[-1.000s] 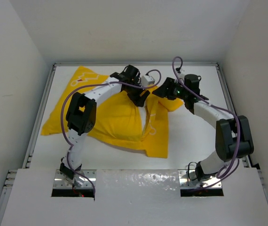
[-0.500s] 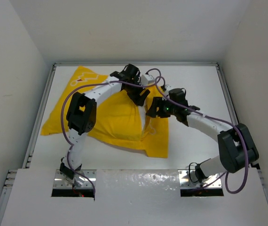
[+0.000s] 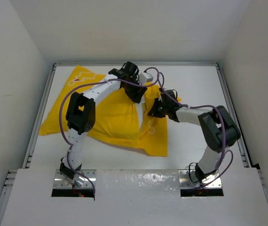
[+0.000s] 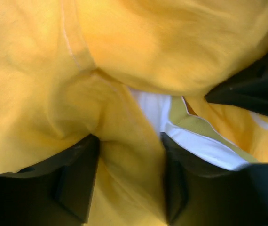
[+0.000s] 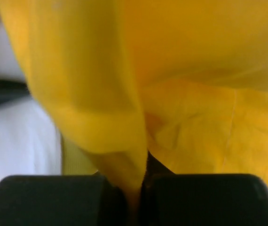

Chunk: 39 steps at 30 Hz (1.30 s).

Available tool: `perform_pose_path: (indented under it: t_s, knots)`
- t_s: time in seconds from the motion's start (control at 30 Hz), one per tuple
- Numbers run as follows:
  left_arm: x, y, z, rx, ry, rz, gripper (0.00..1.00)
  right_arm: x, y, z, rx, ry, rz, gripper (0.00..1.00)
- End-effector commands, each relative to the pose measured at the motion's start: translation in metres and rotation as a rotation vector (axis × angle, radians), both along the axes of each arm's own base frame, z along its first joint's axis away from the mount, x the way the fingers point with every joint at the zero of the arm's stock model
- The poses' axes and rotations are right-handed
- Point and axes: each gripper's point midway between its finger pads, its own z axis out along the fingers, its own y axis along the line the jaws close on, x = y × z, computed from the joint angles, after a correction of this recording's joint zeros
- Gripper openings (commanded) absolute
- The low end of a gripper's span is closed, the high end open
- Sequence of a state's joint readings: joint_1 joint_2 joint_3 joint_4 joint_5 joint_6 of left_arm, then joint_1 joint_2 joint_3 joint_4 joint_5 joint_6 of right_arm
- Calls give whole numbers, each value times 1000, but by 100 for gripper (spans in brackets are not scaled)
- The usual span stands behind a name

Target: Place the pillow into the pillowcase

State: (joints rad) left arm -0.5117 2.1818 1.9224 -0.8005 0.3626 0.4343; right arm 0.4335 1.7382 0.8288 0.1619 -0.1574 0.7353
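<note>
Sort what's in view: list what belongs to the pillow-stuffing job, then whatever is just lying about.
Belongs to the job:
- pillowcase, yellow, bulging
- pillow, white, showing at the opening
- left gripper, fabric bunched between its fingers
- right gripper, pinching a yellow fold

Lying about:
- nothing else on the table

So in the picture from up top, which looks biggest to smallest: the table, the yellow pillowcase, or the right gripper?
1. Table
2. Pillowcase
3. Right gripper, which sits nearer the camera yet looks smallest.
</note>
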Motion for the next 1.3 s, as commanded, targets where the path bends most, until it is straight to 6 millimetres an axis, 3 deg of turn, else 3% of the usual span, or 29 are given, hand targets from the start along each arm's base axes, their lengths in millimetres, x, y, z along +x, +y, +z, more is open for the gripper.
perform_pose_path:
  t_s: [0.0,0.03,0.07,0.1,0.13,0.17,0.2,0.3,0.37,0.47,0.5,0.53,0.67,0.7,0.73,0.83,0.87,0.9,0.93,0.97,1.0,1.03,1.07,1.1,1.13,1.23,1.27]
  knots:
    - [13,11,9,27,-58,6,45,6,13,18,74,-42,45,0]
    - [14,14,6,42,-62,12,32,4,11,24,84,-70,81,0]
    - [15,17,3,53,-64,16,6,-1,9,39,126,-128,114,0]
    - [17,21,-3,69,-67,23,0,-17,19,54,220,-148,225,0]
    - [21,27,-6,91,-79,39,0,-13,12,76,287,-234,260,0]
    - [26,30,-8,99,-96,47,0,-27,9,81,338,-239,306,0]
    - [40,43,-12,118,-121,92,0,-42,9,109,419,-283,412,0]
    - [57,53,-10,136,-153,162,0,-68,12,143,428,-330,590,0]
    - [61,46,-5,105,-161,152,0,-84,24,168,472,-337,681,0]
    - [62,31,2,41,-157,141,0,-82,38,217,585,-482,733,0]
    - [59,25,2,24,-148,132,0,-80,42,228,665,-430,697,0]
    - [58,22,1,17,-145,126,0,-74,45,254,702,-572,709,0]
    - [48,6,2,-21,-128,99,0,-51,53,292,899,-613,674,0]
    - [48,5,4,-32,-124,105,0,-52,52,302,988,-550,662,0]
    - [53,5,4,-30,-136,129,0,-49,52,315,1039,-632,699,0]
    - [61,8,11,-15,-169,139,2,-41,59,316,1030,-591,713,0]
    - [59,6,14,-28,-165,124,16,-32,61,310,958,-662,706,0]
    - [57,4,21,-39,-160,114,25,-12,66,286,899,-519,616,0]
    - [54,-2,31,-74,-150,97,38,4,64,283,823,-536,533,0]
    - [51,-2,39,-89,-135,101,65,24,58,221,603,-417,433,0]
    - [56,-6,66,-150,-150,109,77,42,49,217,473,-432,356,0]
    - [59,-6,82,-177,-158,116,94,58,37,196,341,-400,275,0]
    - [62,-3,97,-197,-171,129,100,80,12,175,180,-393,156,8]
    - [66,5,128,-224,-218,147,100,82,1,163,115,-313,128,15]
    - [68,13,142,-215,-257,166,100,85,-7,144,74,-260,117,22]
    - [68,36,170,-148,-372,173,100,88,-23,124,-47,-187,110,49]
    - [68,40,172,-126,-386,167,100,84,-26,104,-90,-122,132,57]
